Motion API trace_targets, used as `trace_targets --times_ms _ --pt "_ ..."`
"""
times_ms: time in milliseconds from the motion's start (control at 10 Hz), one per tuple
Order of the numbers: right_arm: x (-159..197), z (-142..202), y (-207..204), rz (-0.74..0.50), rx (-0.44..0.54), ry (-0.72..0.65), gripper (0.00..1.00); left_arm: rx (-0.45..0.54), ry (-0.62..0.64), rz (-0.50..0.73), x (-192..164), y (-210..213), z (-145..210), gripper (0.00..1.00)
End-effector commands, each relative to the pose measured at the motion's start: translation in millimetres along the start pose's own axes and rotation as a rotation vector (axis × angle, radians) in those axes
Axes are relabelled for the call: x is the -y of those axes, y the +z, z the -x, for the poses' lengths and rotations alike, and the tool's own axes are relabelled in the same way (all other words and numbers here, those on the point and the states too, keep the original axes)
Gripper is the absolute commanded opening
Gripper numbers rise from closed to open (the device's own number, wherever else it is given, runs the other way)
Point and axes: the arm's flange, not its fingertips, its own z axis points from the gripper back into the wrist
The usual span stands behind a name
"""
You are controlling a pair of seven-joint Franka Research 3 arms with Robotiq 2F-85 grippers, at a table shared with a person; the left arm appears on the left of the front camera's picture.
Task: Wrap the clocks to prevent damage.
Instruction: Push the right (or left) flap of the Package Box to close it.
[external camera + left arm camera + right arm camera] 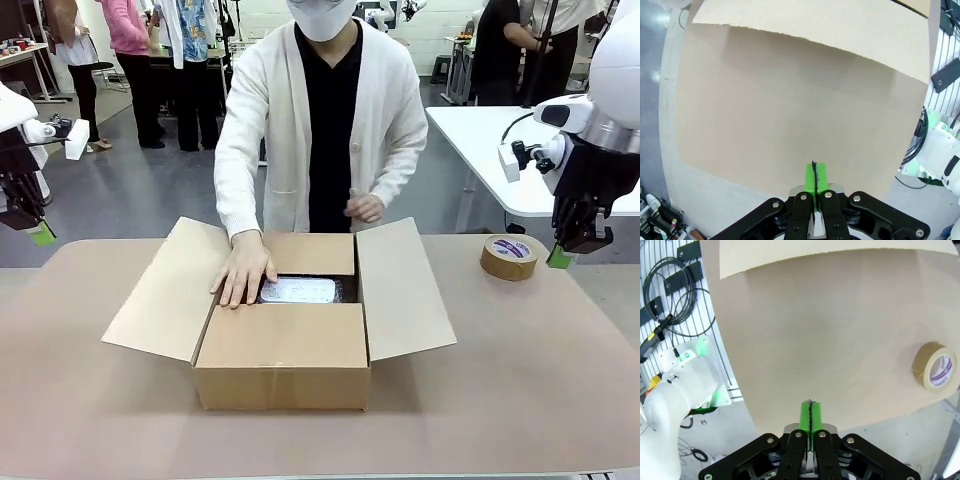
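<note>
Writing: a purple-and-white label is seen inside the core of the tape roll [935, 367]; its print is too small to be read.

Left gripper [814, 167]: the green pads are pressed flat together with nothing between them; it is held clear above the table [765, 125] and nothing is touched.

Right gripper [810, 407]: the jaws are likewise closed on each other; nothing is held or touched; the tape roll is found lying on the table just beside it, toward the middle.

Box [285, 350]: it is stood on the table between the two grippers, well apart from each; its side flaps are spread outward.

Packet [298, 290]: a silvery wrapped packet is seen lying inside the box, in the gap between the front and back flaps; what is wrapped within cannot be told.

Person: one hand [243, 270] is laid flat on the box's flaps, beside the packet's end nearer the left gripper; the other hand [366, 208] is held at the waist, beyond the box.
</note>
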Motion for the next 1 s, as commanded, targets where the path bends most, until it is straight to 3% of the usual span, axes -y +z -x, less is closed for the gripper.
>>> trace_targets --times_ms 0,100,300,500,700,900 --pt "-2.8 -0.3 -1.6 -0.007 0.004 -0.010 0.01 0.009 0.020 -0.006 2.3 0.0 -0.5 0.00" --pt "0.0 0.0 0.0 0.000 0.000 0.000 0.01 0.009 0.020 -0.006 2.3 0.0 -0.5 0.00" --pt "32.6 -10.6 -45.1 -0.123 0.190 0.236 0.01 0.009 0.020 -0.006 2.3 0.0 -0.5 0.00" --pt "63.1 -22.1 -84.6 -0.159 0.385 0.376 0.01 0.009 0.020 -0.006 2.3 0.0 -0.5 0.00" --pt "76.8 -28.0 -110.6 -0.124 0.454 0.326 0.01 0.009 0.020 -0.006 2.3 0.0 -0.5 0.00" --pt "70.5 -28.3 -100.9 -0.084 0.410 0.193 0.01 0.009 0.020 -0.006 2.3 0.0 -0.5 0.00"
